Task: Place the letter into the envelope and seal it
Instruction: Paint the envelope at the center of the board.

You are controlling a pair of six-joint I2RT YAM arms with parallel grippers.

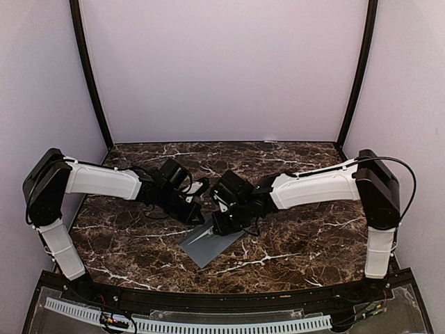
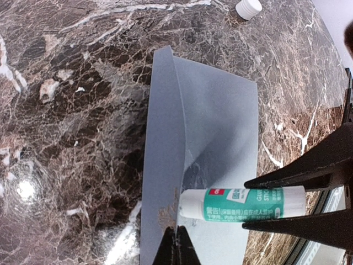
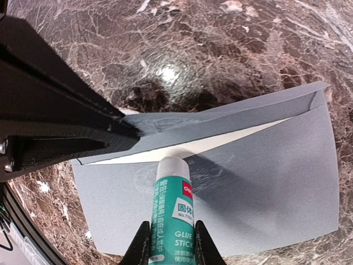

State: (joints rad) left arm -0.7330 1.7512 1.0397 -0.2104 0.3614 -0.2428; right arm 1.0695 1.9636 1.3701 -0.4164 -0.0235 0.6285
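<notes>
We seem to be at the gluing step: the letter (image 3: 220, 144) sits inside the envelope (image 3: 265, 182) on the bench (image 3: 220, 44), our closed left end effector (image 2: 175, 243) rests on the open flap (image 3: 220, 118), the right end effector (image 3: 171, 227) grips a glue stick (image 3: 172, 193) at its mouth, and next probably comes folding the flap shut.

You have a dark marble table (image 1: 299, 243) veined in white, closed in by plain pale lilac walls (image 1: 222, 69), with two black posts (image 1: 89, 76) at the back corners. Lamp glare (image 3: 167, 73) shines on the marble ahead of the right fingers (image 3: 142, 251).
</notes>
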